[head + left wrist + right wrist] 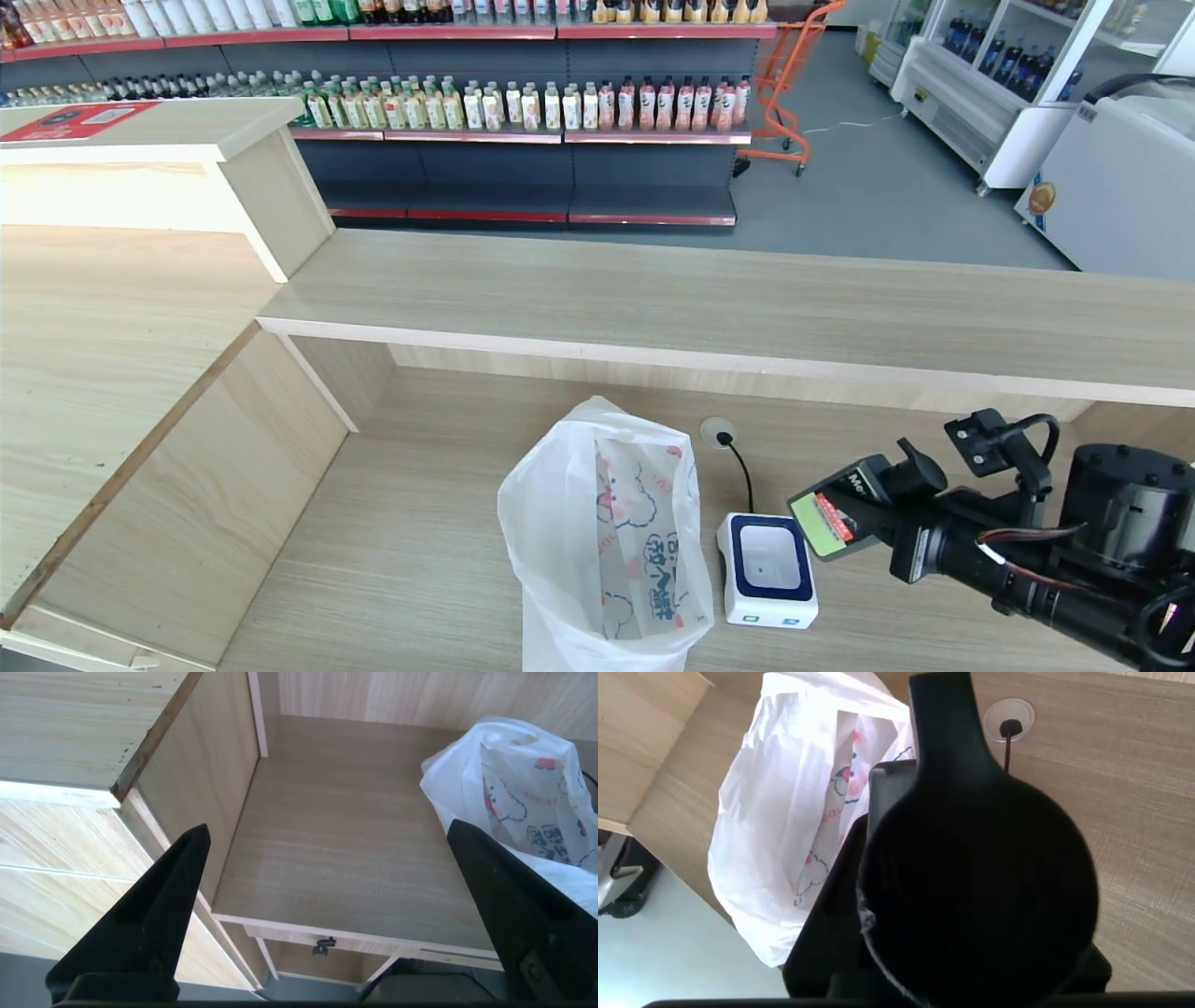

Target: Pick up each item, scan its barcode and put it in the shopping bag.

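A white plastic shopping bag (pixel 560 532) stands open on the lower desk, with a cartoon print on it. Just to its right lies the white and blue barcode scanner (pixel 767 567). My right gripper (pixel 873 504) is shut on a small dark box with a green and red face (pixel 826 525), held just above and to the right of the scanner. In the right wrist view the dark box (pixel 980 887) hides the fingers, and the bag (pixel 785 831) lies beyond it. My left gripper (pixel 327 840) is open and holds nothing, over the bare desk left of the bag (pixel 523 784).
The scanner's black cable runs to a round hole (pixel 718 433) in the desk. A raised counter ledge (pixel 728 308) crosses behind, and a side panel (pixel 205 485) walls the left. Shelves of bottles (pixel 523 107), an orange trolley (pixel 794 84) and freezers (pixel 1102 177) stand beyond.
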`<state>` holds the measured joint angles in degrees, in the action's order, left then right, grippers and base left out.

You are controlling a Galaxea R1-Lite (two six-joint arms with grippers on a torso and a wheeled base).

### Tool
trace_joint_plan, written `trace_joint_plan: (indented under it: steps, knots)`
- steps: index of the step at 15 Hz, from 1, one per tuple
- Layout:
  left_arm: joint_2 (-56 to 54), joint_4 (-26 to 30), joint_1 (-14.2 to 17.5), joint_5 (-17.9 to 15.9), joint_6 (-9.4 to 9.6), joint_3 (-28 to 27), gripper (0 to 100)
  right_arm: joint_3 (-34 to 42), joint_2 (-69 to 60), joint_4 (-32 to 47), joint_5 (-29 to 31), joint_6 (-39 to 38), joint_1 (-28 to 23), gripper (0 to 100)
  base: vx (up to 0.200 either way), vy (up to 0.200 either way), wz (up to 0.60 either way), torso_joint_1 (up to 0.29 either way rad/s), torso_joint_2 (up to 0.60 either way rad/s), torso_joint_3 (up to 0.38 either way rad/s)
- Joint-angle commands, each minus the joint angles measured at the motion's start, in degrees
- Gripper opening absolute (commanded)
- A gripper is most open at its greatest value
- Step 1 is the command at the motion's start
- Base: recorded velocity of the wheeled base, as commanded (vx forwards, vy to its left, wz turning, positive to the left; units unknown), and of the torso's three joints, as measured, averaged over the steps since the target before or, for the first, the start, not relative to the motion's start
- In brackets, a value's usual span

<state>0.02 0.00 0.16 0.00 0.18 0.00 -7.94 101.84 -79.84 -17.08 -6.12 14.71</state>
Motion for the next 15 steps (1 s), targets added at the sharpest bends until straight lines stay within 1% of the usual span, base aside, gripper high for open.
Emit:
trace_joint_plan:
  steps: [1, 4, 9, 11, 13, 15]
  knots:
    - [-0.02, 0.00, 0.02, 0.00, 0.08, 0.00, 100, 0.82, -0.77, -0.06, -0.15, -0.03, 0.40, 0, -0.200, 0.000, 0.00, 0.007, 0.00, 0.002]
    - [-0.02, 0.00, 0.02, 0.09, 0.26, 0.00, 100, 1.34, -0.94, 0.21, -0.15, -0.21, 1.19, 0, -0.200, 0.000, 0.00, 0.006, 0.00, 0.004]
    - [-0.02, 0.00, 0.02, 0.00, 0.26, 0.00, 100, 1.52, -0.41, 0.47, -0.15, -0.47, 2.78, 0, 0.000, 0.000, 0.00, 0.000, 0.00, 0.000]
    - [-0.02, 0.00, 0.02, 0.00, 0.08, 0.00, 100, 1.78, -0.41, 0.47, -0.15, -1.61, 3.04, 0, 0.000, 0.200, 0.00, 0.000, 0.00, 0.005]
    - [-0.02, 0.00, 0.02, 0.09, 0.08, 0.00, 100, 1.87, -1.29, 0.47, 0.03, -5.57, 4.27, 0, 0.000, 0.200, 0.00, 0.015, 0.01, 0.005]
    - [-0.02, 0.00, 0.02, 0.00, -0.01, 0.00, 100, 1.96, -1.12, 0.91, 0.47, -7.24, 5.33, 0, 0.000, 0.000, 0.00, 0.000, 0.00, 0.000]
